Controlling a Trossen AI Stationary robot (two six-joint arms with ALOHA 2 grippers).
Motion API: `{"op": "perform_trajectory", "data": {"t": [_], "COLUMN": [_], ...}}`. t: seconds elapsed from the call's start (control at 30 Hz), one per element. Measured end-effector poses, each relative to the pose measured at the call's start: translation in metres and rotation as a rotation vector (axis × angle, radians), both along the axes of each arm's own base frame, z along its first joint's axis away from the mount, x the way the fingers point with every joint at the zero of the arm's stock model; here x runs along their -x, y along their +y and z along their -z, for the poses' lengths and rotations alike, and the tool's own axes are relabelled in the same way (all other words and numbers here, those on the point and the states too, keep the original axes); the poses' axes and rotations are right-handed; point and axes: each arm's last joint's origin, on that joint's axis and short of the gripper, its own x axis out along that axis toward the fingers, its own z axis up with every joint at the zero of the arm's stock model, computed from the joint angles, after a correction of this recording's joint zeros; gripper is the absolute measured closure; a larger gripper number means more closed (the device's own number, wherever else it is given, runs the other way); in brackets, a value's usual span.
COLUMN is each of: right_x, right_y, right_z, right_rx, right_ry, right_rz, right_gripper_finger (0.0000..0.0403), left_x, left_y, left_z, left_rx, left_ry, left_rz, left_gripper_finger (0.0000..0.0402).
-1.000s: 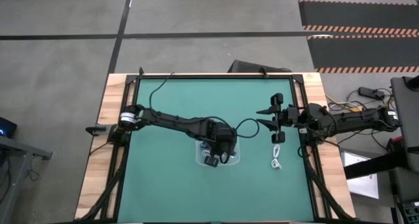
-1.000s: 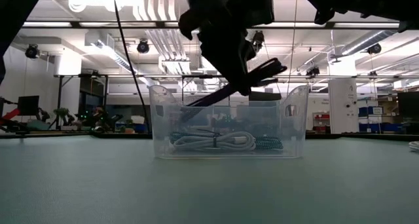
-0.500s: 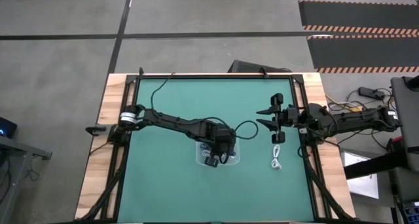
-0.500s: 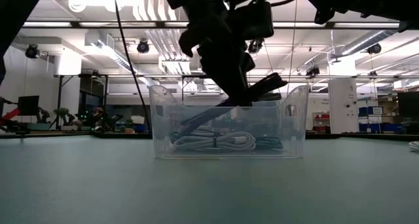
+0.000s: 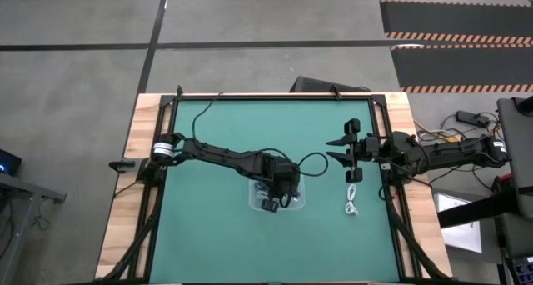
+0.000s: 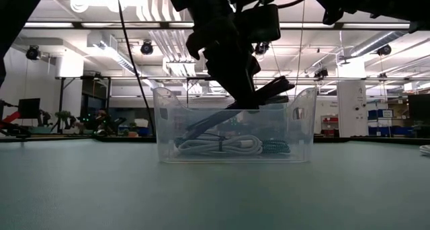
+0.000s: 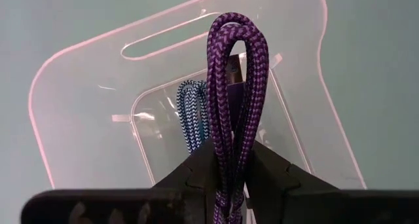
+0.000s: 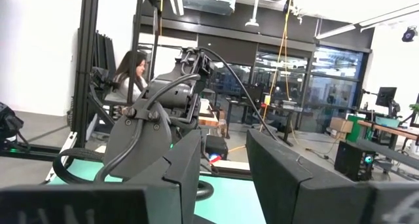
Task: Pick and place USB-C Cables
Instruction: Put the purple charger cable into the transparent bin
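Observation:
My left gripper [image 7: 229,160] is above the clear tray [image 5: 298,203] at the table's middle, shut on a purple braided USB-C cable bundle [image 7: 232,86]. In the low view its fingers [image 6: 269,90] dip below the tray's rim [image 6: 168,90]. A white cable bundle [image 6: 218,146] and a blue-and-white braided cable [image 7: 191,112] lie on the tray's floor. Another white cable [image 5: 351,203] lies on the mat, right of the tray. My right gripper [image 5: 350,156] hovers open by the table's right edge, just beyond that cable. My left gripper pinches the folded purple bundle between its two fingers, several strands at once [image 7: 229,142]. The looped end [image 7: 236,24] sticks out past the fingertips. The fingers come slanting from above, and the loops [image 6: 205,116] reach down inside the tray.
The clear tray's walls [image 6: 306,122] stand around the left gripper. Green mat [image 5: 208,227] lies open left of and in front of the tray. Wooden borders and black rails [image 5: 154,210] edge the table. A person sits far behind in the right wrist view.
My left gripper has moved down a little into the clear tray, still shut on the purple cable, whose loops have sunk lower between the tray's walls.

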Motion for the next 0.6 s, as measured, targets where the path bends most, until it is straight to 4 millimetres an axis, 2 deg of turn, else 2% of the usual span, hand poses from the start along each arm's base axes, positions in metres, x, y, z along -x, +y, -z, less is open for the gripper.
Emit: {"op": "perform_trajectory", "data": {"t": [0.6], "right_x": [0.0000], "right_y": [0.0001], "right_z": [0.0000], "right_rx": [0.001], "right_ry": [0.000], "right_rz": [-0.001], "right_gripper_finger": [0.0285], "left_x": [0.0000], "left_y": [0.0000], "left_z": [0.0000], "left_rx": [0.001], "left_ry": [0.001], "left_rz": [-0.001], "left_gripper_finger": [0.0346]}}
